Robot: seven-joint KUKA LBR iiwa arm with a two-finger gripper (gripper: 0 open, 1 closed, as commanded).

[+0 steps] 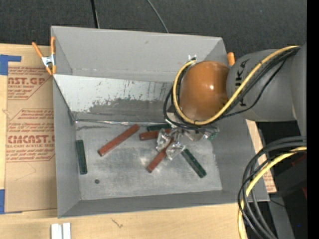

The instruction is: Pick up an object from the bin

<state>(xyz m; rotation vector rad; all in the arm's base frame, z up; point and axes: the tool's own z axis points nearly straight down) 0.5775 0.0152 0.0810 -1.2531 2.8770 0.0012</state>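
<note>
gripper [169, 144] at the upper end of a red-brown stick [155, 163], right in the bin [99, 86]; its grip can't be told

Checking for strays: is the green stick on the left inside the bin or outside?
Inside. The green stick lies flat on the floor of the bin, beside its left wall.

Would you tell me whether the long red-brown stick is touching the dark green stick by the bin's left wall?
Apart. The camera view shows bare bin floor between the long red-brown stick and the dark green stick.
</note>
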